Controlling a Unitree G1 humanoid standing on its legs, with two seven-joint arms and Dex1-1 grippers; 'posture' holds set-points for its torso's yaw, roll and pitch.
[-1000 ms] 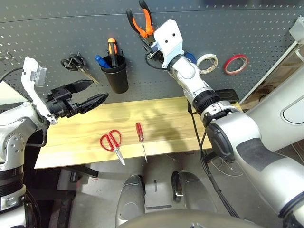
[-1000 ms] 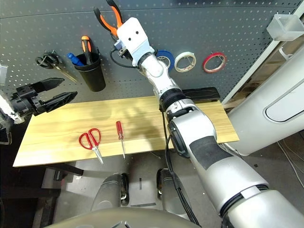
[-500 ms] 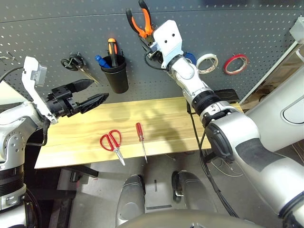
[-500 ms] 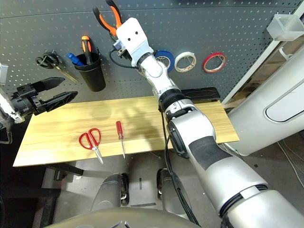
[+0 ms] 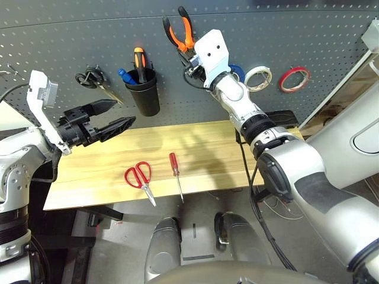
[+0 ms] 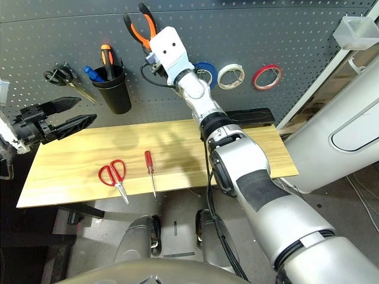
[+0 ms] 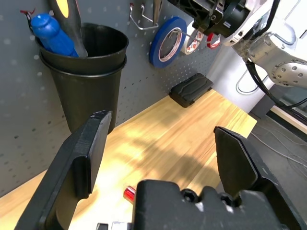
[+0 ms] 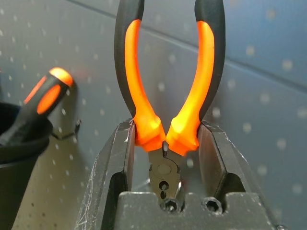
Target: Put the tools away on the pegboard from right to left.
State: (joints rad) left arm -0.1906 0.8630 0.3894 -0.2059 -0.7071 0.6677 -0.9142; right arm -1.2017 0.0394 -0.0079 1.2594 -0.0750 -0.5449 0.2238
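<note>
Two arms frame a dark grey pegboard that spans the whole upper part of the head view. Below it, a pale wood counter crosses the middle of the frame.

Right end effector, upper centre, is raised against the pegboard and clamped on the orange-handled pliers; handles point up, splayed in a V. In the right wrist view the fingers press the pliers at the base of the handles, one on either side.

Left end effector, left of centre, hangs above the left end of the counter, jaws spread wide, nothing between them. The left wrist view shows the same gap between its fingers.

Black cup hangs on the pegboard, upper left of centre, with an orange-and-black handle and a blue handle sticking out of it. Black-handled scissors hang just left of the cup.

Right of the pliers, in a row on the pegboard: blue tape roll, white tape roll, thin red tape ring.

Red-handled scissors lie on the counter, lower left of centre, blades toward the near edge. Slim red-handled screwdriver lies just beside them to the right, apart, tip toward the near edge.
</note>
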